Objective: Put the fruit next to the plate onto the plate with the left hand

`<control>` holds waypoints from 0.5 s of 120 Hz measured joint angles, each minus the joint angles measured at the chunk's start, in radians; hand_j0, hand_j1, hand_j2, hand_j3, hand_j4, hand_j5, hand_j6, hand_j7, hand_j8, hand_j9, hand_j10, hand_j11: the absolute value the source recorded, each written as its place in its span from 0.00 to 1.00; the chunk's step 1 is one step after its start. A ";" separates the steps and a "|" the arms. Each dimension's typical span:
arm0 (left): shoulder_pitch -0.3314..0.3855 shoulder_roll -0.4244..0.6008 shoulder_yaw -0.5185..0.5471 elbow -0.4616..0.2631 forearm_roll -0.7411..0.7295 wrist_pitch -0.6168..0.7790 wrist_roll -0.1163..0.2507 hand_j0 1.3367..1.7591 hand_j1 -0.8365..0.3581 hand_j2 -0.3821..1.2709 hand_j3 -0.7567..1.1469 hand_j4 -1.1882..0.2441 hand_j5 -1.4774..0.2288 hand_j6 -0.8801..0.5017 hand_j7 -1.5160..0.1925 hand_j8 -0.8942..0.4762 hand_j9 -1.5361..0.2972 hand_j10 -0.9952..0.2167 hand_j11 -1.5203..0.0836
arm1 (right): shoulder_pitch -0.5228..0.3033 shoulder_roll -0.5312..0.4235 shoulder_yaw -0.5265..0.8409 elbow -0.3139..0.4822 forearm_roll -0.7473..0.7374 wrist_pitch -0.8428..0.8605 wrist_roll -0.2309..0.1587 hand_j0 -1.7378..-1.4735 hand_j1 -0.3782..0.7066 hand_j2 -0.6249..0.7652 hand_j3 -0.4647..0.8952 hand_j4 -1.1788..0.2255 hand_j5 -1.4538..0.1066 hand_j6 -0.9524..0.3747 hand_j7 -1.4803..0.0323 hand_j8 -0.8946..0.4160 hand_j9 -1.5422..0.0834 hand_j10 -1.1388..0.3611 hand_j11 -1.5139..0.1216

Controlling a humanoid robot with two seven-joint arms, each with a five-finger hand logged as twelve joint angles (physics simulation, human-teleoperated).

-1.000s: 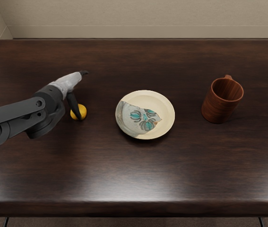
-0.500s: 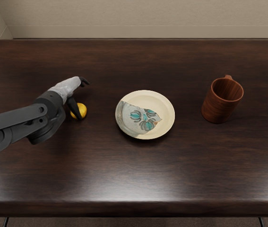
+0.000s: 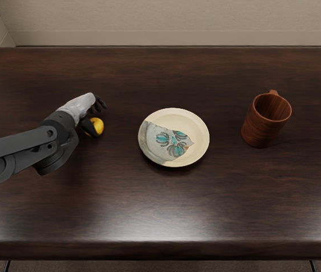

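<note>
Item 1: your left hand (image 3: 88, 113), arm entering from left edge. Fingers (image 3: 99, 104) were curled over yellow fruit (image 3: 97, 126), thumb on near side, fruit pinched between.
Item 2: fruit, small, round, sat left of plate (image 3: 200, 127), apart from it, not on it. Whether it touched table (image 3: 160, 204), you could not tell.
Item 3: plate, cream, teal floral motif, stood at table centre.
Item 4: brown mug (image 3: 266, 120), upright, stood right of plate.

A dark glossy table (image 3: 205, 215) spread under the left hand (image 3: 85, 111); a plain beige wall (image 3: 177, 22) stood well beyond it.
</note>
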State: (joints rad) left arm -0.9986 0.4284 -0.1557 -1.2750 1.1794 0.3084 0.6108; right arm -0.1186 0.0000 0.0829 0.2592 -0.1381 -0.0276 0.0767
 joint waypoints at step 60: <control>-0.001 0.000 -0.002 0.000 -0.008 -0.006 0.000 0.76 0.45 0.43 0.40 0.40 0.40 0.26 0.42 0.31 0.40 0.32 0.45 | 0.000 0.000 0.000 0.000 0.000 0.000 0.000 0.30 0.04 0.45 0.34 0.83 0.92 0.71 0.97 0.67 0.94 0.75 0.91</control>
State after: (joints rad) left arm -0.9992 0.4288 -0.1577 -1.2746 1.1716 0.3026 0.6110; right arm -0.1182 0.0000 0.0829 0.2592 -0.1381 -0.0276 0.0767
